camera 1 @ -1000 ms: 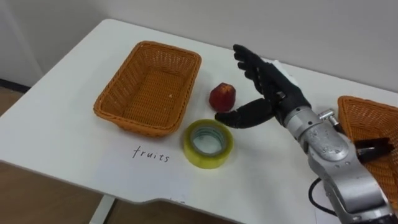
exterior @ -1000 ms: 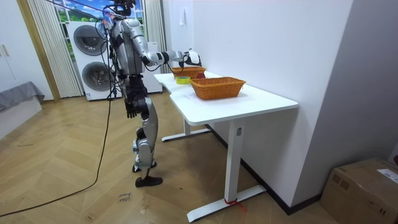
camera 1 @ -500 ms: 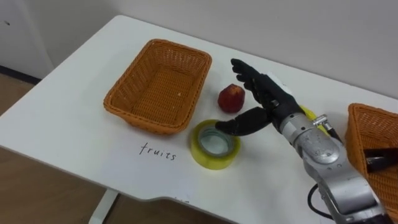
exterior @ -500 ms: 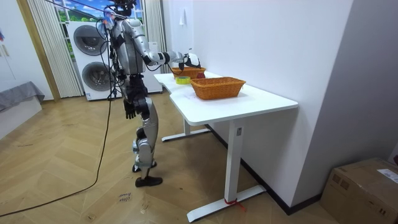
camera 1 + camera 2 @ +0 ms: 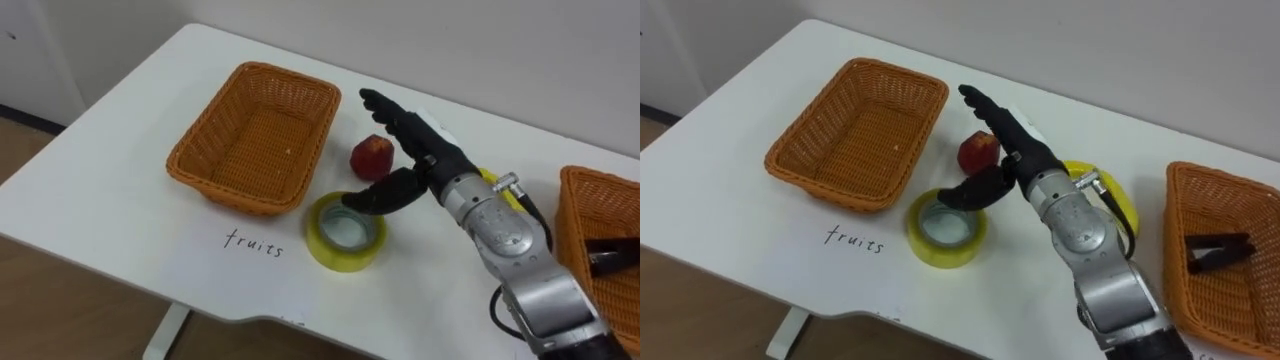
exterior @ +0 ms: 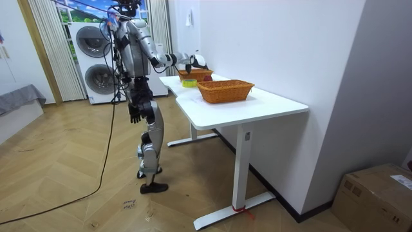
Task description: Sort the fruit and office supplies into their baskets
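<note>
Apple (image 5: 371,157) sits on the table (image 5: 110,200) between the left basket (image 5: 251,138) and our right robot hand (image 5: 430,165), which is spread open, gripping nothing. We see its thumb over the tape (image 5: 338,256), which lies just beside that basket.

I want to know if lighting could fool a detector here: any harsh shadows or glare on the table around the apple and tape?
Left eye view: soft, even light; the apple and tape roll throw only faint shadows on the white table, with no glare. Right eye view: the same, and the open right hand reads dark against the table. Room view: even indoor light, no glare on the tabletop.
</note>
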Motion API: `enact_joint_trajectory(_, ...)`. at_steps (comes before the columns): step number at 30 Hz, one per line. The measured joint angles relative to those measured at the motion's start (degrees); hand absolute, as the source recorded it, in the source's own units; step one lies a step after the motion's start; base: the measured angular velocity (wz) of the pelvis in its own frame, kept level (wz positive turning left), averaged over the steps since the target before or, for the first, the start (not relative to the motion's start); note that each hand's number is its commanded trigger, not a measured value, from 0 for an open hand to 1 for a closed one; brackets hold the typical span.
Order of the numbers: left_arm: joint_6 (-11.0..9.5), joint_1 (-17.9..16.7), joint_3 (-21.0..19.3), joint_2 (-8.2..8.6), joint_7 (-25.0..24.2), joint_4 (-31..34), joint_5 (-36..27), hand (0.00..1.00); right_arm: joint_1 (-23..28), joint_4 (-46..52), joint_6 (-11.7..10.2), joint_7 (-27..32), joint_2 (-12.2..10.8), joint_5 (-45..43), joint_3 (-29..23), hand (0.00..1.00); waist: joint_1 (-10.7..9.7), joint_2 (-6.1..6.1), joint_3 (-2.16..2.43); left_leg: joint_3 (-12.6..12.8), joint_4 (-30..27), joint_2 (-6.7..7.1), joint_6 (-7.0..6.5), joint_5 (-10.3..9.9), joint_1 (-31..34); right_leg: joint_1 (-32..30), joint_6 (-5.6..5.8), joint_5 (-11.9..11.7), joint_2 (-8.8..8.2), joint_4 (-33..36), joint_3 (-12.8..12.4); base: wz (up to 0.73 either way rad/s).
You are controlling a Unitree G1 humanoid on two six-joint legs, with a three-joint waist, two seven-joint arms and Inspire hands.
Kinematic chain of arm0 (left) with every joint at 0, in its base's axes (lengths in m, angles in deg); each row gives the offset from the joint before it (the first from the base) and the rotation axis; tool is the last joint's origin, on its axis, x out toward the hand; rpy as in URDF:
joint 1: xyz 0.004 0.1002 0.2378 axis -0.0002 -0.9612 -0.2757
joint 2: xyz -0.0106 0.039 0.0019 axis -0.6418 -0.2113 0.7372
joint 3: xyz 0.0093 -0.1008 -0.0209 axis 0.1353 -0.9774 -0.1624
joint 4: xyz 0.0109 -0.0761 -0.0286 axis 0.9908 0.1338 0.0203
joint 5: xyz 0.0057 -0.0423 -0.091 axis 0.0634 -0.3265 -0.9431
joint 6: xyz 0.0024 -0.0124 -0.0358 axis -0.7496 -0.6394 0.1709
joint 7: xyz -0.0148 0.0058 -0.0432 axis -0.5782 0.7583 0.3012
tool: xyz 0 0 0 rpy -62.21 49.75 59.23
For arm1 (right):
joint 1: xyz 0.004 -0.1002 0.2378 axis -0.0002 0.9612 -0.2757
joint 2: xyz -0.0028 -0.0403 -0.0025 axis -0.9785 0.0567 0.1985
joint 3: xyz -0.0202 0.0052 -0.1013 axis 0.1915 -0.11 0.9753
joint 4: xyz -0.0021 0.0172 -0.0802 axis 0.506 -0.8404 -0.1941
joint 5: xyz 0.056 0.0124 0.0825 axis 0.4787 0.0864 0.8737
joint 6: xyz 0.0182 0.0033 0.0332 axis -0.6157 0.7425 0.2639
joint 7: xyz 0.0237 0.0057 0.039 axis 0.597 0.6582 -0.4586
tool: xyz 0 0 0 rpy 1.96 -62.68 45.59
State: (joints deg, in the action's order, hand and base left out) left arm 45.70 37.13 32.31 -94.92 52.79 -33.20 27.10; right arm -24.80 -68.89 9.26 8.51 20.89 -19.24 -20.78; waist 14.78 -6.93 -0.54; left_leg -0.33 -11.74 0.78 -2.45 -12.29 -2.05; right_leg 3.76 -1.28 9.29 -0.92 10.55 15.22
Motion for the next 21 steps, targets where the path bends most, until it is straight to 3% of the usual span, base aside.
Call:
enact_joint_trajectory(9, 0.48, 0.05, 0.09, -0.08, 0.42, 1.34, 0.73, 0.0, -1.6, 0.13, 1.02, -0.33, 0.03, -4.29, 0.35, 0.0, -0.17, -0.32, 0.35, -0.01, 0.02, -0.03, -0.02, 0.01, -0.01, -0.01, 0.0, 0.0, -0.04, -0.01, 0.66, 0.0)
enact_joint_trajectory(21, 0.54, 0.28, 0.01, -0.51, -0.03, 1.24, 0.68, 0.0, -1.91, 2.56, 2.49, -5.41, 0.42, -9.21, 0.37, 0.0, -0.2, -0.35, 0.42, 0.13, 0.0, -0.03, -0.04, 0.08, -0.05, -0.01, -0.01, 0.0, -0.1, 0.03, 0.51, 0.0)
